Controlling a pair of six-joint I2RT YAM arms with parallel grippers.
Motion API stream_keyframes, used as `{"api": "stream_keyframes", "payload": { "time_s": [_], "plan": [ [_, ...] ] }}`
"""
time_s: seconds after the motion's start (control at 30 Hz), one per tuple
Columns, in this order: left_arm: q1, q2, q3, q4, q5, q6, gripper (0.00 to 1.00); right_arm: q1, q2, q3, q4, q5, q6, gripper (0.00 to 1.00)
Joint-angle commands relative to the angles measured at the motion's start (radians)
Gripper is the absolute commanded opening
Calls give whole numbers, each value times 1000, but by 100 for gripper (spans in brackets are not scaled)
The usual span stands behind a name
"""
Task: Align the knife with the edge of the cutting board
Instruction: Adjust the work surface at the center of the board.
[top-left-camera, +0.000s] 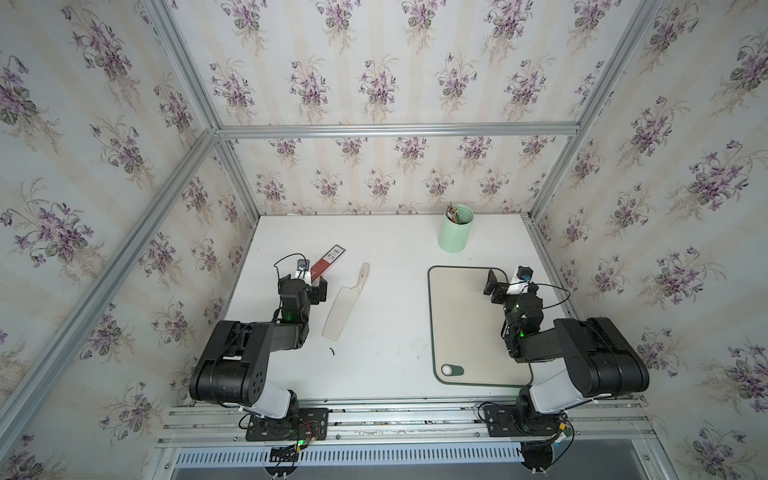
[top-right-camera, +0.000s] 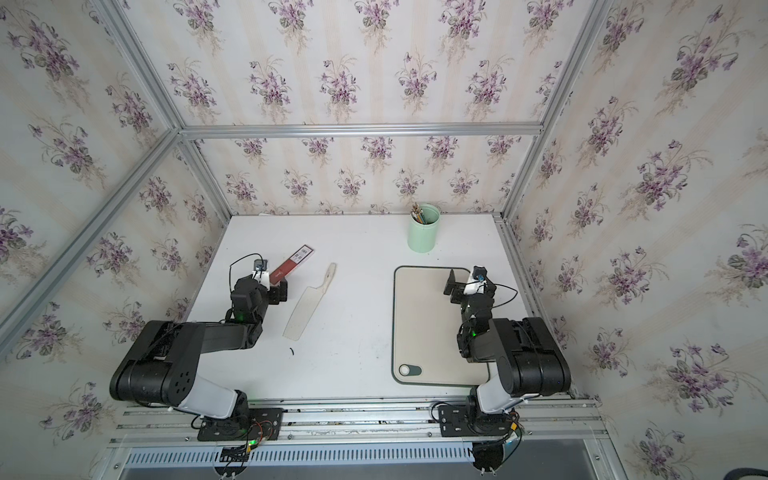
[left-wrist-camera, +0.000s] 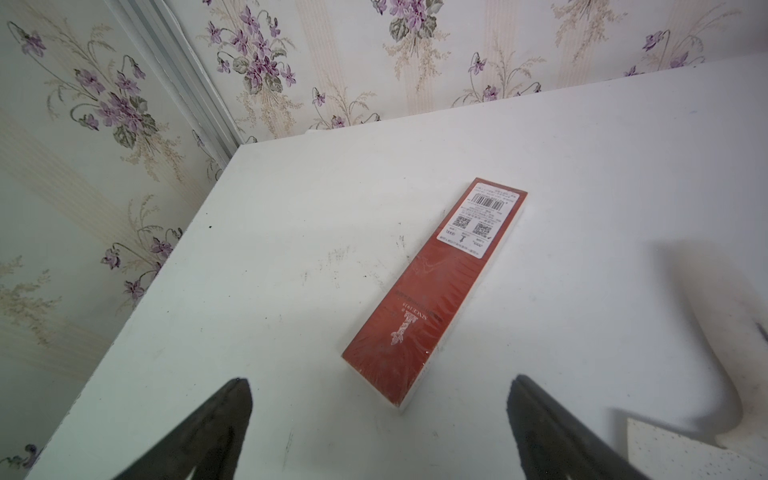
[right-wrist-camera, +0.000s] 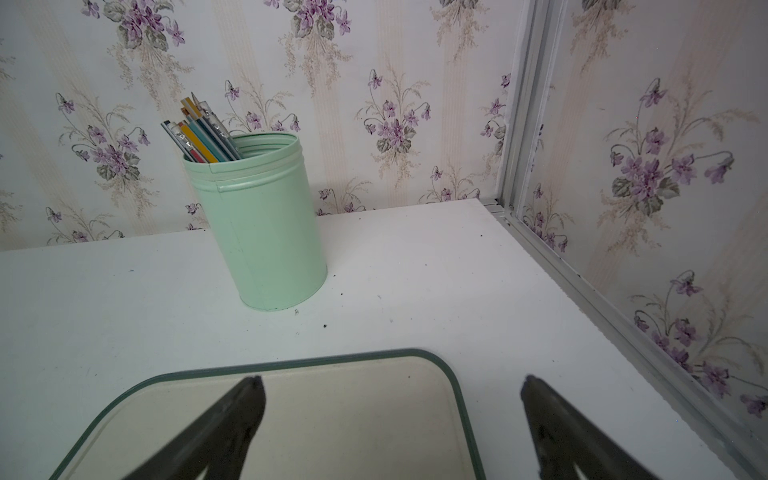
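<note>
The cutting board (top-left-camera: 465, 332) is lying at four o'clock on the tabletop (top-left-camera: 386, 249), with the right gripper (right-wrist-camera: 392, 380) hovering spread above its far corner. The knife (top-left-camera: 343, 305) is lying well apart at nine o'clock, beside the spread left gripper (left-wrist-camera: 380, 382). A red box (top-left-camera: 328, 259) is lying at ten, and a green pencil cup (top-left-camera: 456, 232) is standing at one.

cream knife (top-left-camera: 341, 305) flat, beige cutting board (top-left-camera: 465, 324) apart

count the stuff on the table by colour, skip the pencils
cream: 2, knife and board
red: 1, box
green: 1, cup
total: 4
</note>
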Motion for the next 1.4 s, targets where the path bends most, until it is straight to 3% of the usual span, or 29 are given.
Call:
{"api": "stream_keyframes", "payload": {
  "time_s": [0.0,0.07,0.1,0.17,0.27,0.37,0.47,0.53,0.6,0.7,0.83,0.9,0.97,1.1,1.37],
  "plan": [
    [2,2,3,10,4,-2,99,32,-40,-14,9,153,18,100],
    [0,1,3,10,4,-1,99,57,-116,-66,50,213,-3,100],
    [2,1,2,9,4,-1,99,75,-182,-53,-38,266,-3,100],
    [2,1,3,10,3,-1,99,76,-294,-31,-180,254,16,100],
    [-33,-50,-31,58,-71,20,99,73,-367,11,-372,351,243,100],
    [-143,-276,27,-225,-221,48,99,72,-386,122,-658,326,270,100],
    [-141,-441,128,-638,-246,-337,99,71,-397,221,-863,219,364,98],
    [-120,-476,159,-799,-214,-470,99,71,-393,288,-1001,184,415,97],
    [-74,-473,186,-895,-58,-512,99,60,-371,351,-1163,191,489,98],
    [-48,-433,269,-1059,182,-546,99,22,-322,423,-1371,101,570,99],
    [-80,-405,258,-1051,538,-605,99,7,-310,401,-1464,96,641,99],
    [-176,-409,254,-1040,602,-599,99,-29,-336,350,-1439,36,673,99],
    [-324,-412,293,-1135,445,-600,99,-75,-351,309,-1419,-22,695,99],
    [-546,-357,306,-1125,389,-641,99,-119,-341,297,-1456,34,710,100],
    [-875,-22,444,-1056,357,-665,99,-162,-319,283,-1508,46,764,100]
  ]
}}
